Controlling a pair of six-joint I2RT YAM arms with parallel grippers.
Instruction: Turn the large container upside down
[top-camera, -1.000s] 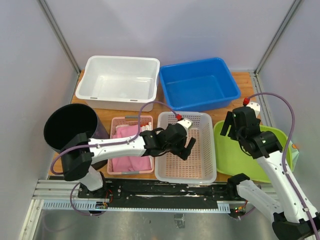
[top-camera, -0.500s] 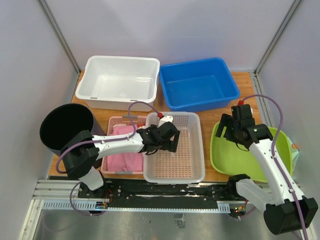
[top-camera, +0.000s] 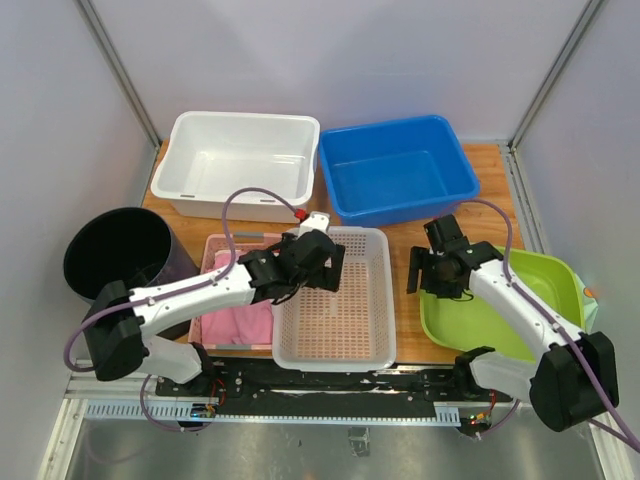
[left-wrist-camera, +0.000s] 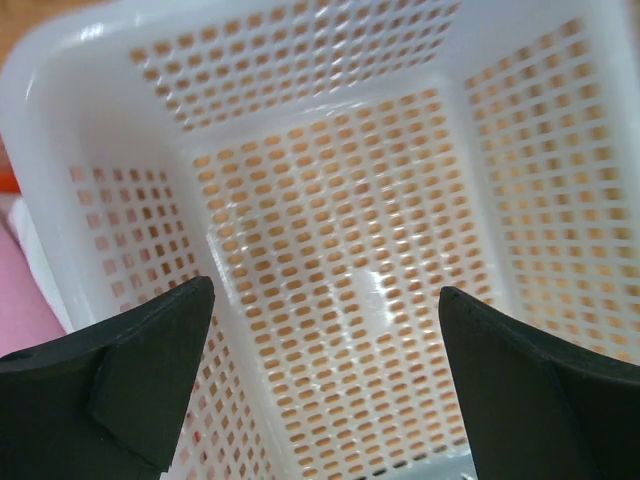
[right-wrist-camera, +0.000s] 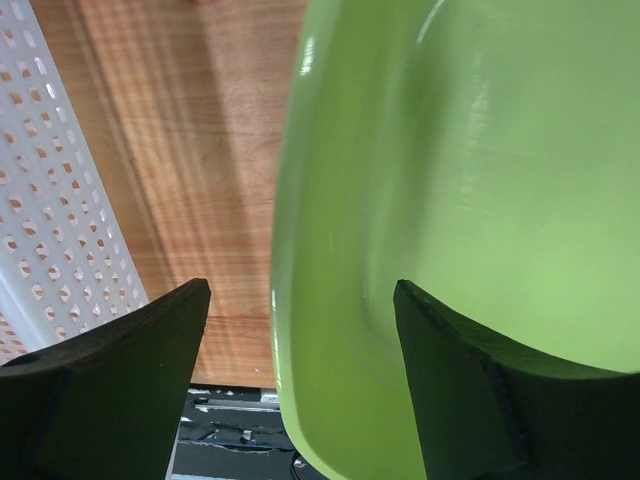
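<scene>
Basket (top-camera: 335, 325) sits upright at front-centre of the worktop (top-camera: 405, 250), between pink tray (top-camera: 222, 243) and green tub (top-camera: 500, 310). Left tool (top-camera: 320, 262) hangs open over its far end, gripping nothing. Right tool (top-camera: 430, 272) open above the tub's rim. Basket looks light, stiff and perforated; likely best taken at 1 rim.

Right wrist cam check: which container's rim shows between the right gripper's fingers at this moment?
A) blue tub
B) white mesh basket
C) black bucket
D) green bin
D: in the right wrist view the green bin's rim runs up between the open fingers of the right gripper, with bare table and the white mesh basket off to the side.
</scene>
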